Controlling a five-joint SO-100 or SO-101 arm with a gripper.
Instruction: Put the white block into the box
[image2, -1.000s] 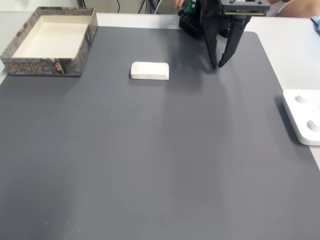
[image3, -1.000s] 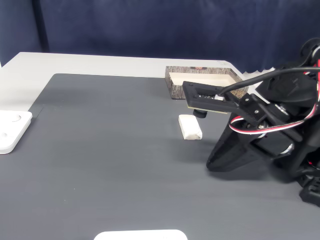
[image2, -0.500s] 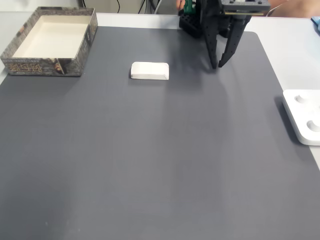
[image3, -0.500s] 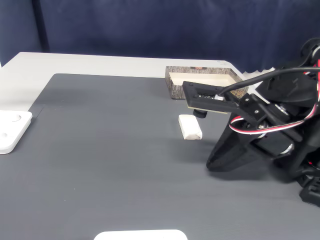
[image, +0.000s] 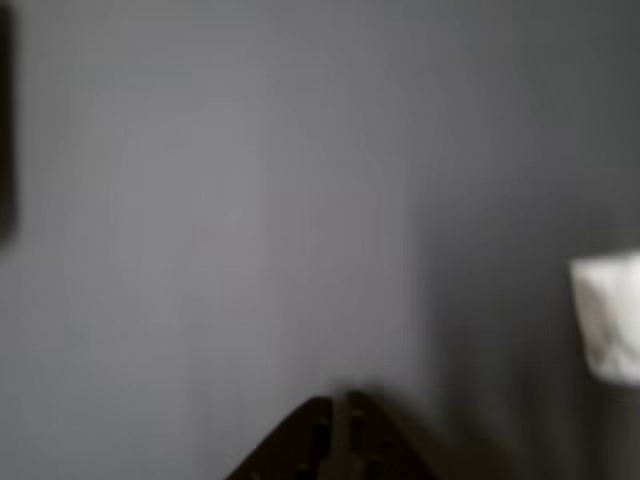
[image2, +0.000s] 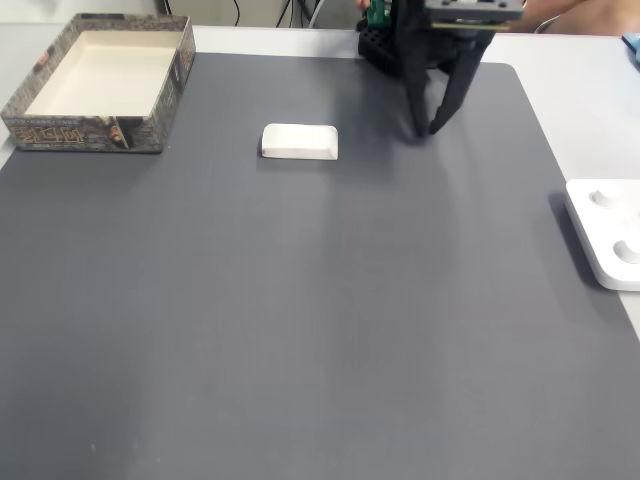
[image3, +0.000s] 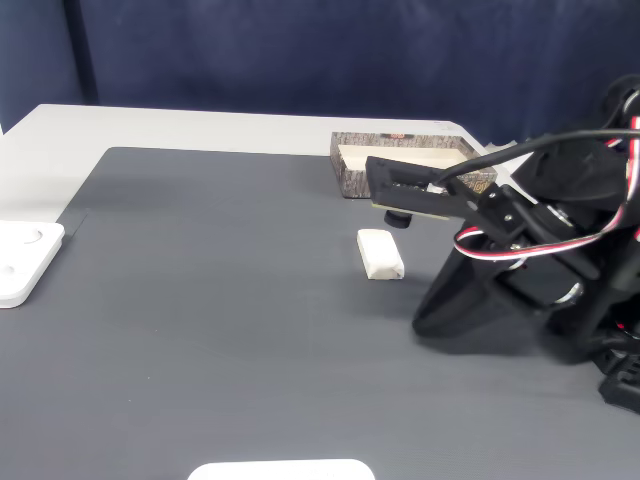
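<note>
Fixed view from above: my pincer (image2: 424, 130) hangs at roughly 1 o'clock on the grey mat (image2: 300, 320), fingers shut, pinching nothing. White block (image2: 299, 141) lies flat on the mat at about 9 o'clock from the pincer, well apart, long side running across the frame. Box (image2: 100, 82) sits at the mat's 10 o'clock corner, further out along the same direction, so the block lies between me and the box, though nearer me. Main risk as I judge it: the block is about as wide as my opening, so a slightly off-centre descent puts a fingertip on top of it or shoves it sideways instead of straddling it. Second risk: grabbing along the long axis, which likely won't fit; I'd want to close across the short side. Other view is blurred; the fingertips (image: 335, 440) show at 6 o'clock and a white patch at 3 o'clock, probably the block, can't confirm. White plastic device (image2: 608, 230) at 4 o'clock is not the target.
</note>
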